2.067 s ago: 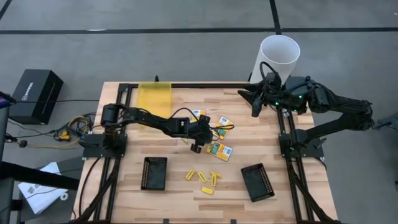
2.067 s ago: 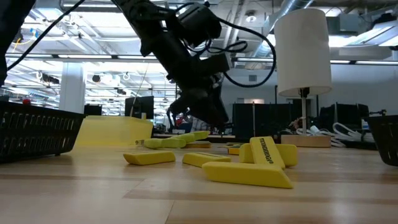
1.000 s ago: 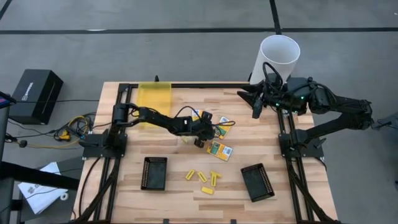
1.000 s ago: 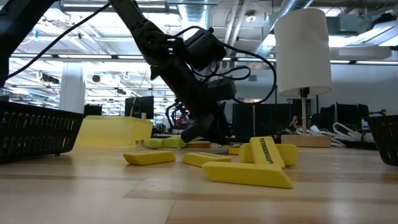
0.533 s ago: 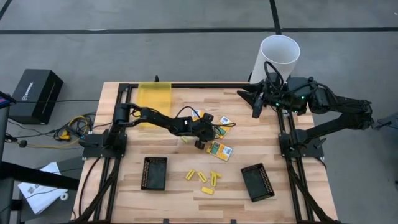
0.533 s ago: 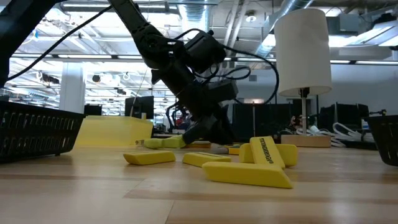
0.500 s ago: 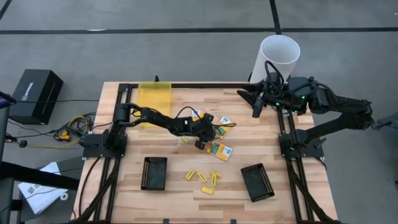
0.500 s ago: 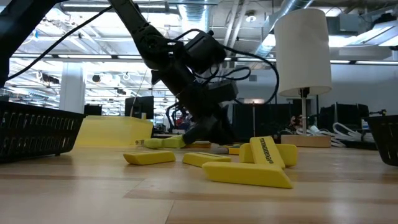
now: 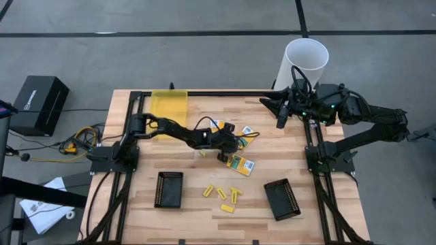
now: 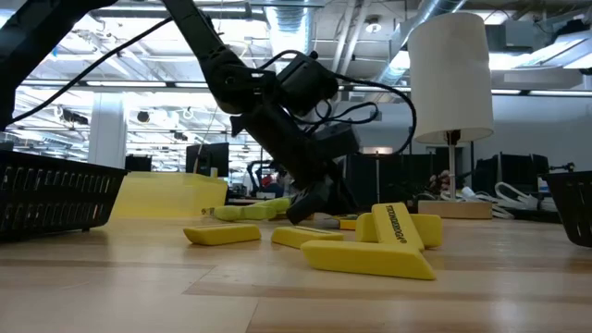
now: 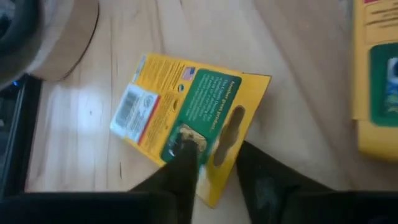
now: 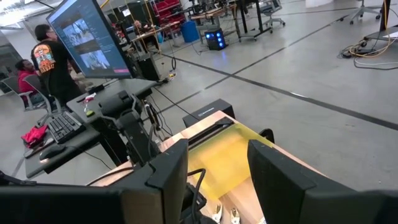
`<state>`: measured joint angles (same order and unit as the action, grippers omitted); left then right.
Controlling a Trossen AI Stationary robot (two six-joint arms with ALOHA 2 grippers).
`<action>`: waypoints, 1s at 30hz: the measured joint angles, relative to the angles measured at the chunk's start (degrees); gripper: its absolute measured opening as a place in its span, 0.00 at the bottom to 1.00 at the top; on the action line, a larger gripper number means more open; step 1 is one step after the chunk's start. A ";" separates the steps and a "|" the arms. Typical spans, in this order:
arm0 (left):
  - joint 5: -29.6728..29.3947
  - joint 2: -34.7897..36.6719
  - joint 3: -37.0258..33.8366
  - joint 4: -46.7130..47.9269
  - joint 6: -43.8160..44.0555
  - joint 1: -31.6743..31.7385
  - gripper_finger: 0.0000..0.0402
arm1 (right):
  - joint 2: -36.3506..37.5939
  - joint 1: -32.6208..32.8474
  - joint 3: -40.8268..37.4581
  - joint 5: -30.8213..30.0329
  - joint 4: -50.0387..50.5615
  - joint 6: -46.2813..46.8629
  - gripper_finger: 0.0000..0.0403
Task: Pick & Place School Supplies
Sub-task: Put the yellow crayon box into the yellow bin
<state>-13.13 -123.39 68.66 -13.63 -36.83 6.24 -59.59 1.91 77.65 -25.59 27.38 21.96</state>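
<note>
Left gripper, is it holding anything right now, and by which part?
The left gripper has its jaws astride the near edge of a yellow-green packet lying flat on the table; whether they grip it cannot be told.

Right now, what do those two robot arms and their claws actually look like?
Both arms are black and jointed, built of slim tube sections. The left arm has loose black cables looping above its wrist; its gripper ends in two flat dark fingers. The right arm shows small green lights near its wrist, and its gripper has two broad dark fingers.
</note>
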 joint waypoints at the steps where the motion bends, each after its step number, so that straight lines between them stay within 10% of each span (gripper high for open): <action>1: -0.10 0.00 -0.02 0.15 0.90 0.22 0.18 | 0.00 0.00 0.00 0.00 0.00 0.04 0.39; 4: -2.27 0.18 -0.07 0.15 3.09 0.37 0.03 | 0.00 0.00 0.00 -0.01 -0.02 0.09 0.39; 14: -3.10 1.54 6.13 1.95 6.27 -0.72 0.00 | -0.39 0.00 -0.02 0.00 -0.89 0.04 0.39; 30: -5.78 31.79 8.44 25.52 20.78 6.52 0.00 | -0.39 0.22 -0.02 0.02 -11.46 -10.05 0.39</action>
<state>-18.91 -91.61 77.10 11.90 -16.04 12.77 -59.99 2.13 77.62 -25.56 15.92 11.91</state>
